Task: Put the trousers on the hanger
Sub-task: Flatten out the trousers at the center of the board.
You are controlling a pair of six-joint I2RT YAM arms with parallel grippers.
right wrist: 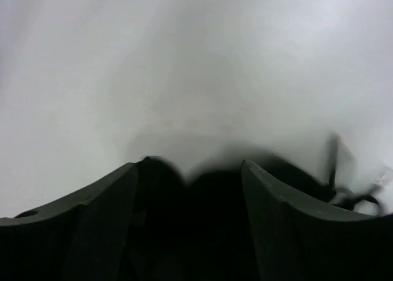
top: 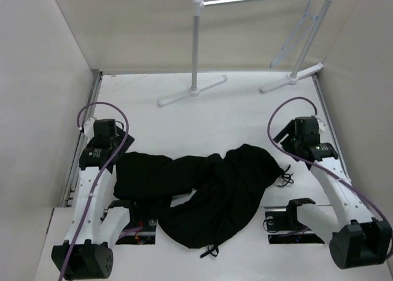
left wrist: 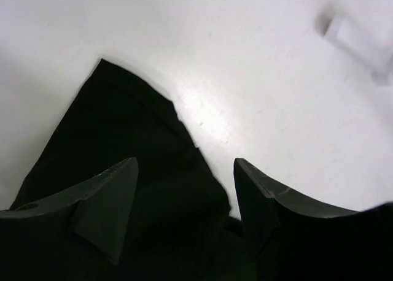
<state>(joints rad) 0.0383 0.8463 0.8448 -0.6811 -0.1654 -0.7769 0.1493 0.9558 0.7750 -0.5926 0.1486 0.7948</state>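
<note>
The black trousers (top: 215, 189) lie crumpled across the near middle of the white table (top: 233, 115). A drawstring loop (top: 284, 178) sticks out at their right edge. The thin pale hanger (top: 301, 32) hangs from the rack's bar at the back right. My left gripper (top: 136, 215) is open and raised at the far end of the trousers' left edge; the left wrist view shows its fingers (left wrist: 185, 164) apart over a trouser corner (left wrist: 123, 121). My right gripper (top: 280, 143) is open beside the trousers' right side. In its wrist view (right wrist: 189, 165) dark blurred fabric (right wrist: 209, 195) lies between the fingers.
A white tubular garment rack (top: 196, 42) stands at the back, with flat feet (top: 193, 92) on the table. One foot shows in the left wrist view (left wrist: 359, 42). Beige walls close in the left, right and back. Both arms are folded back near their bases.
</note>
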